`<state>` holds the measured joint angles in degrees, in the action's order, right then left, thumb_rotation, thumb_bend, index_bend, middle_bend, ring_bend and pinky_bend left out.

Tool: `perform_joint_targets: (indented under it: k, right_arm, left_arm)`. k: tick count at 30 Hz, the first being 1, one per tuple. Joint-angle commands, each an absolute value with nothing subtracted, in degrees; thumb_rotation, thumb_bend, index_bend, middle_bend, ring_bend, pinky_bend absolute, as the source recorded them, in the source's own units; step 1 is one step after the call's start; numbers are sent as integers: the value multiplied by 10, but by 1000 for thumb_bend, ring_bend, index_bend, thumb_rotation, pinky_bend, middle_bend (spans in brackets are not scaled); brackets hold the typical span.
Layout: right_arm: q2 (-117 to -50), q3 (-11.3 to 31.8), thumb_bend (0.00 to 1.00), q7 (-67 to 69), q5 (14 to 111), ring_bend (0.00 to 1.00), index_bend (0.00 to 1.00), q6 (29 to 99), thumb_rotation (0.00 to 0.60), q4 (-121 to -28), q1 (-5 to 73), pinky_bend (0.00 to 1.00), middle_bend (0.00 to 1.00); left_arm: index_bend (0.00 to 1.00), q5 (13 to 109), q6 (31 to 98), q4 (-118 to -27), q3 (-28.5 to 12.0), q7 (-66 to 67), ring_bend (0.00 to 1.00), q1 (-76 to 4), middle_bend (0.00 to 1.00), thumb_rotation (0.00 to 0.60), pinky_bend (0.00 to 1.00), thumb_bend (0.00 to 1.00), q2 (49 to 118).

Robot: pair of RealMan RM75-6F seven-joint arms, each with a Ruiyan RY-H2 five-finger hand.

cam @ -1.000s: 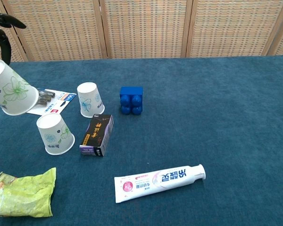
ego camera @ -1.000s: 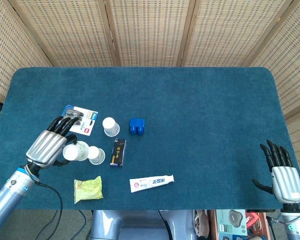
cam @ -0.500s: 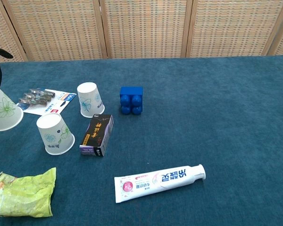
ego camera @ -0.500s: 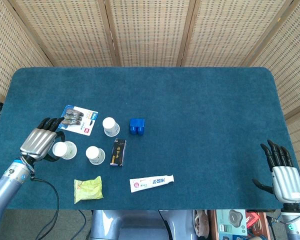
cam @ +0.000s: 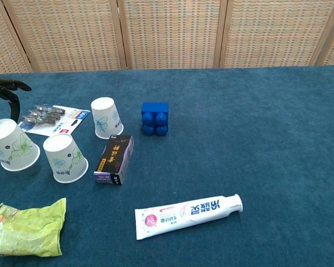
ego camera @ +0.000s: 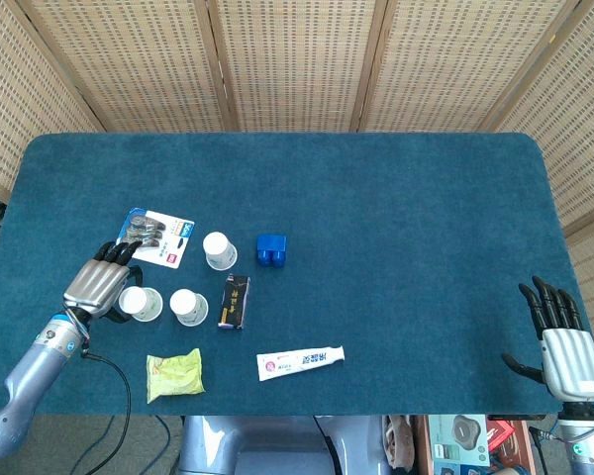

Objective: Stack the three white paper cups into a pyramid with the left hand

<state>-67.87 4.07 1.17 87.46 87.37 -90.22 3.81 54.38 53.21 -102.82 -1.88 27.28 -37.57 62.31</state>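
Three white paper cups with a floral print are upside down, two on the blue table and one held just above it. My left hand (ego camera: 101, 284) holds the leftmost cup (ego camera: 139, 303) (cam: 14, 145) from its left side, with the cup's rim just above the cloth. In the chest view only dark fingers and a bit of the silver of that hand show, above the cup. The second cup (ego camera: 189, 307) (cam: 65, 157) stands just right of the held one. Further back is the third cup (ego camera: 219, 249) (cam: 106, 117). My right hand (ego camera: 559, 336) rests open at the table's near right corner, far from the cups.
A battery pack (cam: 51, 117) lies behind the cups. A black box (cam: 114, 159) and a blue block (cam: 155, 118) sit to their right. Near the front edge are a toothpaste tube (cam: 188, 215) and a green packet (cam: 26, 228).
My left hand has brought the held cup down and is still lowering it, upside down, toward the table, just left of the second cup. The right hand has not moved.
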Motion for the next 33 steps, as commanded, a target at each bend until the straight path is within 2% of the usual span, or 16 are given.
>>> perform_joint_targets:
  k: [1, 15, 27, 33]
  right_arm:
    - [-679, 41, 0, 12, 875, 0, 0, 874, 600, -902, 38, 0, 0]
    - [-679, 40, 0, 12, 875, 0, 0, 871, 600, -902, 39, 0, 0]
    - [-679, 39, 0, 12, 875, 0, 0, 869, 600, -902, 39, 0, 0]
    - [-679, 39, 0, 12, 876, 0, 0, 870, 600, -902, 40, 0, 0]
  left_arm:
    - [448, 534, 539, -1023, -17, 283, 0, -378, 0, 600, 0, 156, 632]
    - [448, 519, 546, -984, -18, 276, 0, -380, 0, 600, 0, 157, 691]
    - [448, 507, 551, -978, -17, 283, 0, -382, 0, 600, 0, 156, 703]
    - [344, 501, 561, -975, -16, 289, 0, -380, 0, 600, 0, 157, 705]
